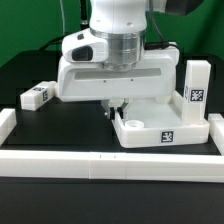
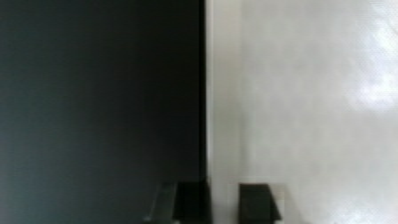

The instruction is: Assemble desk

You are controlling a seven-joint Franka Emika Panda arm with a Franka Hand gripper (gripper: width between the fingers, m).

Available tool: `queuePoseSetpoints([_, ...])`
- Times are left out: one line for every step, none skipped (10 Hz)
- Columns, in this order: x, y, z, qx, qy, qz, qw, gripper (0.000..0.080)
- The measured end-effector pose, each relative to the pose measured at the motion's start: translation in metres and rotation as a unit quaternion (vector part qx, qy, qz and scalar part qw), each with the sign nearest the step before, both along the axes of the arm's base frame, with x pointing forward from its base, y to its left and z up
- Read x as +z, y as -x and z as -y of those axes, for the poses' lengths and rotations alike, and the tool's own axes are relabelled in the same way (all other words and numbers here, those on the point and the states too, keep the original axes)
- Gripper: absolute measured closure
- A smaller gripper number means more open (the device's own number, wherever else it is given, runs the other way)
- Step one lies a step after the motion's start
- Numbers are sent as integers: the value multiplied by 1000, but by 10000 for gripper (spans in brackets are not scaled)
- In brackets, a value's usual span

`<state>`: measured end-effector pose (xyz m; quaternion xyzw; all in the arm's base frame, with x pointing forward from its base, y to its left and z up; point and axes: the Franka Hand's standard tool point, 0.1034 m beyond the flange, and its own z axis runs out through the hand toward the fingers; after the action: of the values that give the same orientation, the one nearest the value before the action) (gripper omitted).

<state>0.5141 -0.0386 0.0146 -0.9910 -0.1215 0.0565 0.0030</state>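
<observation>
In the exterior view, the big white arm (image 1: 110,60) hangs low over the dark surface (image 1: 30,70). Its fingers (image 1: 118,107) point down. The white tabletop (image 1: 165,130) lies flat. Its left edge is between the fingers, and the rest of it goes off to the exterior view's right of them. One standing leg (image 1: 197,80) is up on the near right corner of the tabletop, well away from the fingers on that same side. It looks like it is already put in, so I think one leg is done. On the other side of the fingers, toward the exterior view's left, a loose leg (image 1: 38,95) lies on its side on the surface. It touches nothing, so it has yet to go in. I cannot see the other two legs; the arm may hide them. The long low border wall (image 1: 100,162) runs along the front, nearer the camera than the fingers.

In the wrist view, the fingers (image 2: 224,200) show as two dark tips with a thin gap. The edge of the tabletop (image 2: 302,100) runs straight into that gap, so one tip is on the white side and one is on the dark surface (image 2: 89,100) side. They pinch the edge.

So the job looks like it is near the start.
</observation>
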Motion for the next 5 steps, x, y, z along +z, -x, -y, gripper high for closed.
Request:
queuePoseSetpoints([0,-6,9,58,-3,3,998,738])
queuePoseSetpoints([1,-11,14,92,-5,5,996,739])
queuePoseSetpoints([1,-12,15,124,-3,4,992,739])
queuePoseSetpoints([1,-11,17,159,-4,1,987,739])
queuePoseSetpoints([0,-10,18,183,-5,-1,983,739])
